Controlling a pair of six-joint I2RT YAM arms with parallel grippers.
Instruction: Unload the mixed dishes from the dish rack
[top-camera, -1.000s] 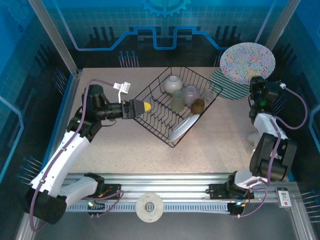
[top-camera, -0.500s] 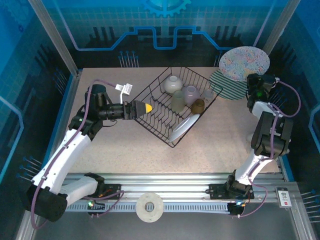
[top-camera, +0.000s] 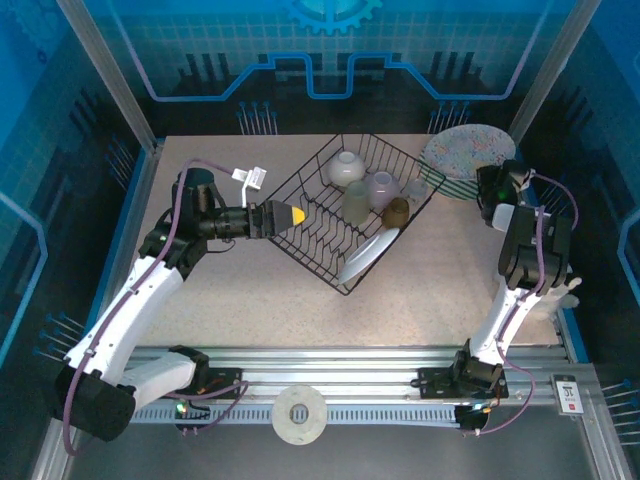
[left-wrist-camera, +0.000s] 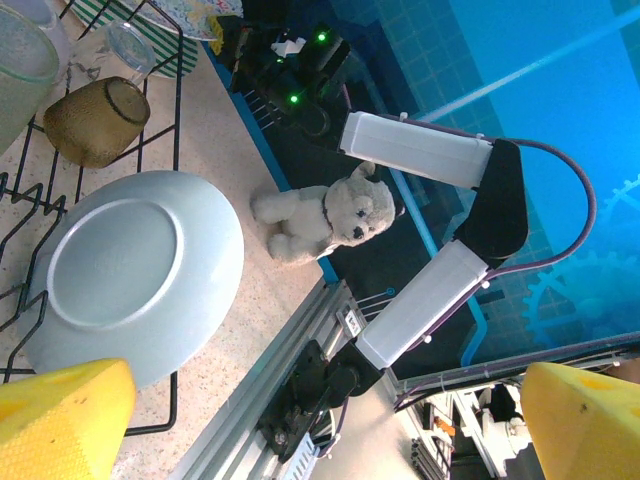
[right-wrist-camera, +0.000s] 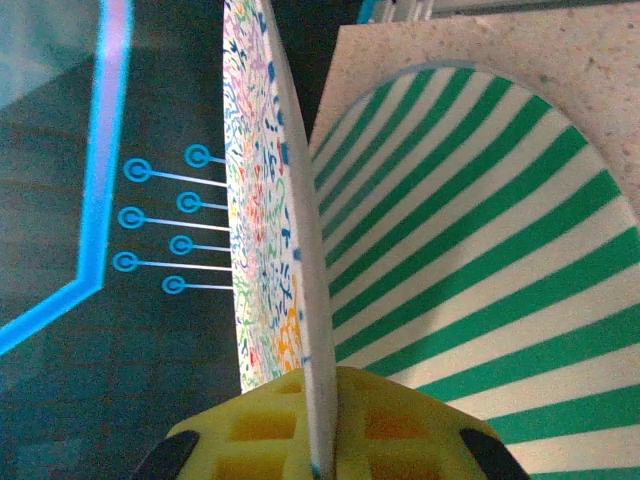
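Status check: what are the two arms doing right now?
Right gripper shut on squiggle plate, tilted over striped plate. Left gripper open, empty, at dish rack. Pale plate, cups, bowl inside. Teddy bear aside.

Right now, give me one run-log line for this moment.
left gripper: open, at dish rack edge | right gripper: shut on squiggle plate, over striped plate | in rack: pale plate, brown cup
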